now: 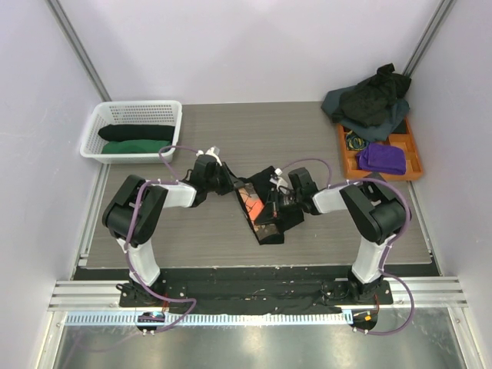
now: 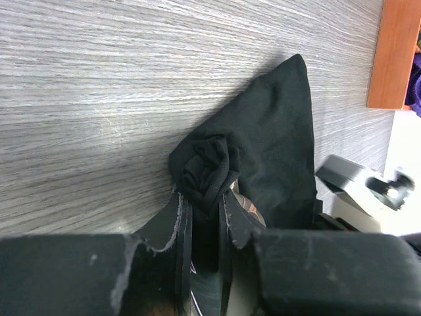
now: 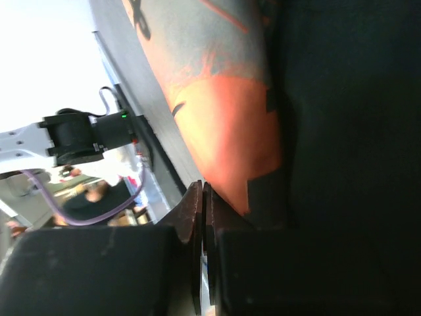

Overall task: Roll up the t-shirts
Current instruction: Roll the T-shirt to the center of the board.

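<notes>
A black t-shirt (image 1: 257, 214) with an orange print lies between my two grippers at the middle of the table. My left gripper (image 1: 228, 184) is shut on a bunched, twisted end of this t-shirt (image 2: 276, 131), and the wad bulges out past the fingertips (image 2: 181, 204). One pointed corner of the cloth reaches over the wood-grain table. My right gripper (image 1: 275, 204) is shut, its jaws pressed together in the right wrist view (image 3: 204, 192). The orange printed cloth (image 3: 223, 118) lies against the outside of one finger, and no cloth shows between the jaws.
A white basket (image 1: 134, 108) at the back left holds a rolled black t-shirt (image 1: 137, 132) and a rolled green one (image 1: 134, 147). A heap of dark t-shirts (image 1: 369, 104) lies at the back right, over an orange tray (image 1: 409, 146) holding a purple cloth (image 1: 382, 159).
</notes>
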You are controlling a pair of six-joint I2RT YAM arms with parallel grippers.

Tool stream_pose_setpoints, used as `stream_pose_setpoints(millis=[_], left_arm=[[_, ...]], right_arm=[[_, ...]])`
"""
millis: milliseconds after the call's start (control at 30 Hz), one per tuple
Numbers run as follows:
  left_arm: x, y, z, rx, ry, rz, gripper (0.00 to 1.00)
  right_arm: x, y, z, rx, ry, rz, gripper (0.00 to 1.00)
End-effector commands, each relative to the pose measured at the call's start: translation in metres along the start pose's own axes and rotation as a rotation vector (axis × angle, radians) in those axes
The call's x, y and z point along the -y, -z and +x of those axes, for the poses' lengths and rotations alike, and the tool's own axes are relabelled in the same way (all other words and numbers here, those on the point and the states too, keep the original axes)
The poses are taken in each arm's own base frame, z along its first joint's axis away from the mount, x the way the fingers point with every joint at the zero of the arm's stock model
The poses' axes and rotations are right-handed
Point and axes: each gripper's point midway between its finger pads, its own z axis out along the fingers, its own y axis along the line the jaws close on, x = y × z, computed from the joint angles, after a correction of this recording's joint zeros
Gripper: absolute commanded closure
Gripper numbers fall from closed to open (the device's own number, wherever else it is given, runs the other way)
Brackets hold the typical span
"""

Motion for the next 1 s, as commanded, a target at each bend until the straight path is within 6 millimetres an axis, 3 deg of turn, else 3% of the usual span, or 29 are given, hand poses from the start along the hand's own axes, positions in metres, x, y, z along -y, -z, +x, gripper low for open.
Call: stream_pose_setpoints(millis=[0,33,100,133,233,300,333,433,467,500,600,700,800,967], left_arm=[[0.019,0.01,-0.021,0.056,-0.043,0.036,1.0],[0.018,0.01,-0.021,0.054,-0.042,0.034,1.0],[0.019,0.011,-0.021,0.054,-0.043,0.036,1.0],[0.019,0.011,-0.021,0.055,-0.042,0.033,1.0],[0.016,0.013,-0.02,0.052,-0.043,0.016,1.0],[0.017,0.014,-0.02,0.053,-0.047,0.013,1.0],[0.015,0.015,-0.02,0.052,-0.044,0.006,1.0],[0.014,0.016,-0.02,0.05,-0.041,0.0,1.0],[0.016,0.017,-0.02,0.05,-0.043,0.002,1.0],[0.015,0.017,-0.02,0.047,-0.04,-0.004,1.0],[0.015,0.02,-0.021,0.05,-0.043,-0.006,1.0],[0.016,0.02,-0.021,0.046,-0.041,-0.009,1.0],[0.016,0.019,-0.02,0.038,-0.039,-0.014,1.0],[0.015,0.019,-0.02,0.027,-0.033,-0.028,1.0]], right_arm=[[0.01,0.012,0.0,0.059,0.077,0.139,0.99],[-0.005,0.021,0.0,0.07,0.114,0.15,0.98],[-0.009,0.031,-0.005,0.116,0.188,0.226,0.91],[-0.022,0.04,-0.003,0.129,0.218,0.255,0.79],[-0.03,0.052,-0.008,0.212,0.357,0.483,0.64],[-0.053,0.058,-0.016,0.332,0.489,0.627,0.54],[-0.053,0.062,-0.013,0.338,0.512,0.694,0.43],[-0.068,0.061,-0.008,0.402,0.625,0.879,0.28],[-0.06,0.056,-0.009,0.399,0.645,0.95,0.27],[-0.071,0.055,-0.008,0.431,0.698,1.004,0.25],[-0.073,0.047,-0.009,0.469,0.79,1.149,0.25],[-0.071,0.034,-0.01,0.462,0.845,1.247,0.24],[-0.081,0.026,-0.011,0.504,0.918,1.315,0.23],[-0.076,0.007,-0.014,0.517,1.014,1.421,0.2]])
